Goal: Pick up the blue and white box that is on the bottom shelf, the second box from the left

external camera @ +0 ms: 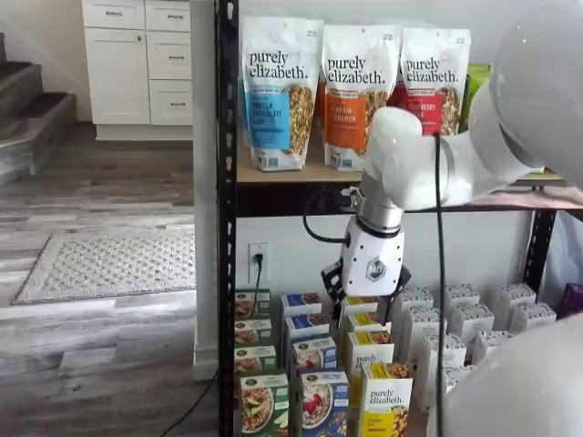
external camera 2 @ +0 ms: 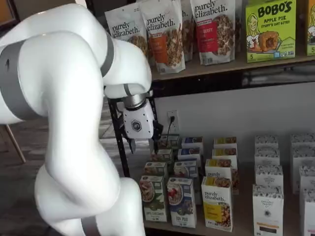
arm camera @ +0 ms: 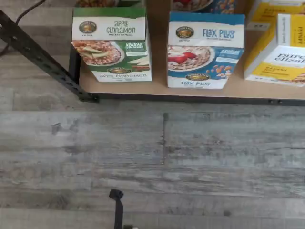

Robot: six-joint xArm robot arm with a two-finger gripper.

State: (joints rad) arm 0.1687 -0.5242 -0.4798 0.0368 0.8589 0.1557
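White arm (external camera 2: 64,98), nearest the lens and largest in frame, stands between the cameras and the rack. It hides much of the approach path, so a misjudged descent would be hard to catch from the front.

Black steel rack post (external camera: 226,228) rises just left of the front cartons. A sideways drift of the wrist toward it risks a knock against the frame.

Bottom shelf (arm camera: 159,88) is low, near the grey plank floor (arm camera: 143,157), with the upper tier of granola bags (external camera: 351,91) overhead. A steep reach down may bring an arm link against that upper board.

Gripper (external camera: 367,289) hangs over the floor in front of the bottom shelf, well apart from the cartons. Its black fingers are spread wide and it holds nothing.

Blue and white box (arm camera: 205,50), a "Flax Plus" carton, stands upright at the front edge of the bottom shelf; both shelf views show it too (external camera: 323,405). The green "Apple Cinnamon" carton (arm camera: 112,45) stands on one side and the yellow-and-white "purely elizabeth" carton (arm camera: 281,52) on the other, with like cartons (external camera: 314,353) ranked behind. Likely faults:
- a finger landing on a neighbour instead of in the narrow gaps beside the box
- a push from the front that topples the light carton backward into its row
- a grasp placed too high, letting the carton slip or crush

Dark cable (external camera: 440,273) trails along the arm beside the gripper. Slack in it could snag on a carton top during the reach.
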